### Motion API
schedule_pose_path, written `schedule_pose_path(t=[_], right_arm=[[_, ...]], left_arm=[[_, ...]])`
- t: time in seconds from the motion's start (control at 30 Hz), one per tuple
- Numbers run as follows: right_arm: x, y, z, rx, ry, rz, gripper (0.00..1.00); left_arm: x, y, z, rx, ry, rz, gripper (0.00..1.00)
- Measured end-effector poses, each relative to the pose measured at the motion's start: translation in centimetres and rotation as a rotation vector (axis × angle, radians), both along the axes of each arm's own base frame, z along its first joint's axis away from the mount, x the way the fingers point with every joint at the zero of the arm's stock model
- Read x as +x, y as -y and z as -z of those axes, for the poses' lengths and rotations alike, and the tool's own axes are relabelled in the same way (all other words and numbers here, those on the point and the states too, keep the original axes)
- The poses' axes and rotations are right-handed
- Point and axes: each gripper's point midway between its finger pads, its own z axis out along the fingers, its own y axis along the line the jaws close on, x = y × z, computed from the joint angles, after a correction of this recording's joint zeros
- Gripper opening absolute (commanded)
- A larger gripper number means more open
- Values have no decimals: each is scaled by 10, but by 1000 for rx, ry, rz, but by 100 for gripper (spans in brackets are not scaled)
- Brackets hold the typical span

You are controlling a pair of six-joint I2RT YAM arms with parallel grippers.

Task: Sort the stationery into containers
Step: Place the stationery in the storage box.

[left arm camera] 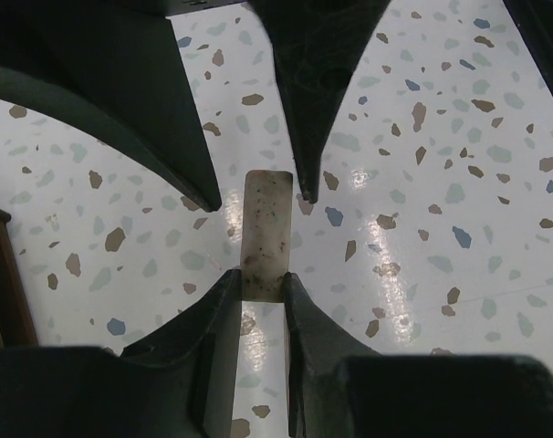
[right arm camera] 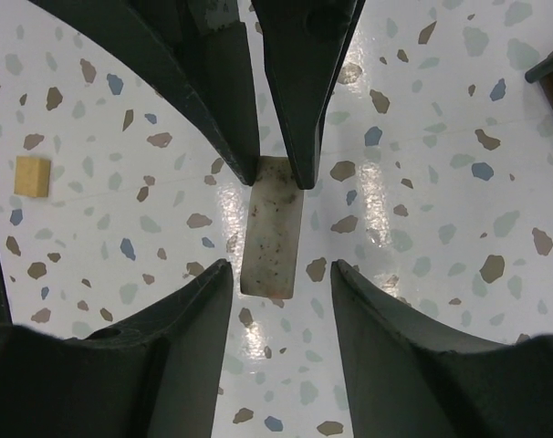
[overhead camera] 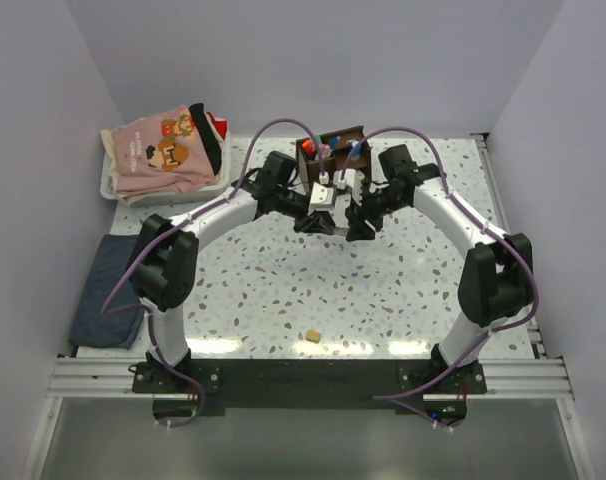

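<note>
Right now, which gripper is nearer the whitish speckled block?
Left. The left gripper is shut on one end of the whitish block; the right gripper straddles its other end with jaws open, not yet clamping.

Speckled terrazzo-look desk (overhead camera: pixel 283 290): smooth, glossy, glare streaks at lower centre. Mid-frame, pale block (left arm camera: pixel 266 233): matt, rubbery-looking, grubby with dark flecks. Black jaws: matt, hard plastic look. Upper centre, organizer (overhead camera: pixel 345 134): dark brown wood. Upper left, pink clothes (overhead camera: pixel 163 150): soft cloth.
</note>
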Motion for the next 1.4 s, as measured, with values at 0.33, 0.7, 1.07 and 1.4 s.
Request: schedule_pose_path(t=[0.33,0.7,1.07,1.4], right_arm=[[2,-1,1,-9,-9,33,7],[17,18,39,-126,-31,244,0],[85,34,44,-148,34,655,0],[143,49,51,-131,50,972,0]], left_arm=[[2,-1,0,1,4,-8,16],[17,-29,16,73,125,-225,48],[57,-70,-30,26,338,-583,48],[53,-82,-14,60,302,-646,48]])
